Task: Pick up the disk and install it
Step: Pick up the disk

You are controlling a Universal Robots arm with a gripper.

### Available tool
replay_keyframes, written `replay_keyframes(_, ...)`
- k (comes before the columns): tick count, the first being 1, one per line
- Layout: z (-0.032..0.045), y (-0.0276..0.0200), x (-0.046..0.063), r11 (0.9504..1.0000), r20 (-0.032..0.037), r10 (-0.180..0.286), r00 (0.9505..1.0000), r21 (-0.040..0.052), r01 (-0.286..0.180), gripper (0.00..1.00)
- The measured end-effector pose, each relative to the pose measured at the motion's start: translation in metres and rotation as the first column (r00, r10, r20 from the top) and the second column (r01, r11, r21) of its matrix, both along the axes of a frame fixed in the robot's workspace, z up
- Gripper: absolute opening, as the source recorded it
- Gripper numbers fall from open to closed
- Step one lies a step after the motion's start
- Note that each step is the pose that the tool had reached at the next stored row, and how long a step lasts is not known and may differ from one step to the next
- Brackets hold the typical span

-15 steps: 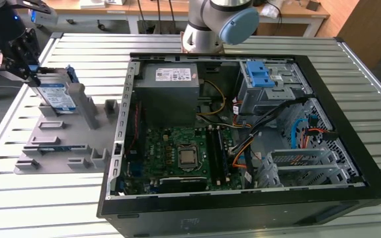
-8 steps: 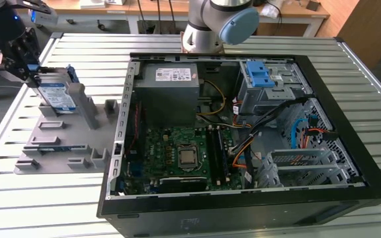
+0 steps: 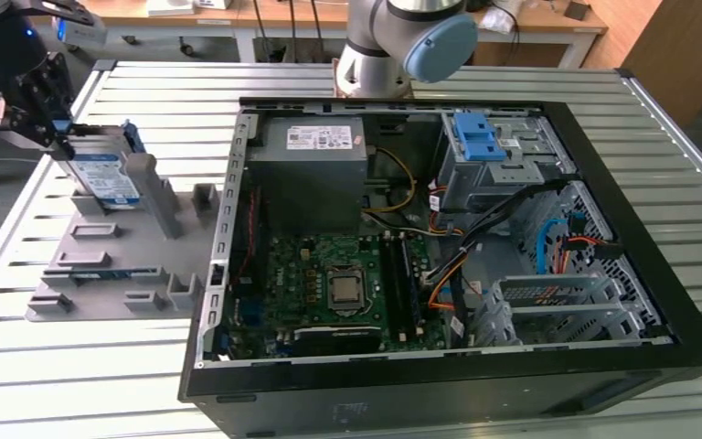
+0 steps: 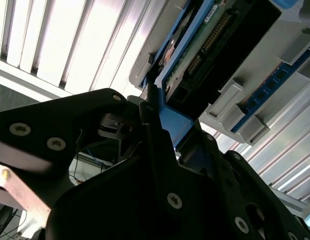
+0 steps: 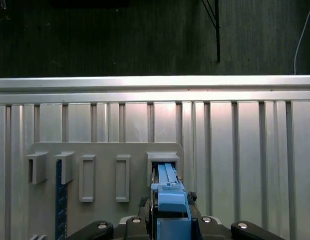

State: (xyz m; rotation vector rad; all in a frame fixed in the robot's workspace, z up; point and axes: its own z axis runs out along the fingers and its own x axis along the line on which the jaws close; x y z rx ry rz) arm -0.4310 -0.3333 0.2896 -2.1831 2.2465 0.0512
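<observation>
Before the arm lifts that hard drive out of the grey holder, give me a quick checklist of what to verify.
1. Claw grip on the disk: ok, shut on its blue frame.
2. Disk free of the grey holder: not ok, its end sits in a slot.
3. Computer case open: ok, the inside is exposed.
4. Drive bay free to take the disk: cannot tell.
5. Cables away from the bay: not ok, a black bundle runs right beside it.
</observation>
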Motion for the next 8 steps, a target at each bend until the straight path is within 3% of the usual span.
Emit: replay_keyframes(8, 0.0024, 0.0000, 0.0000, 1.0000, -0.0002, 0.000, 1.0000, -0.0001, 0.000, 0.36)
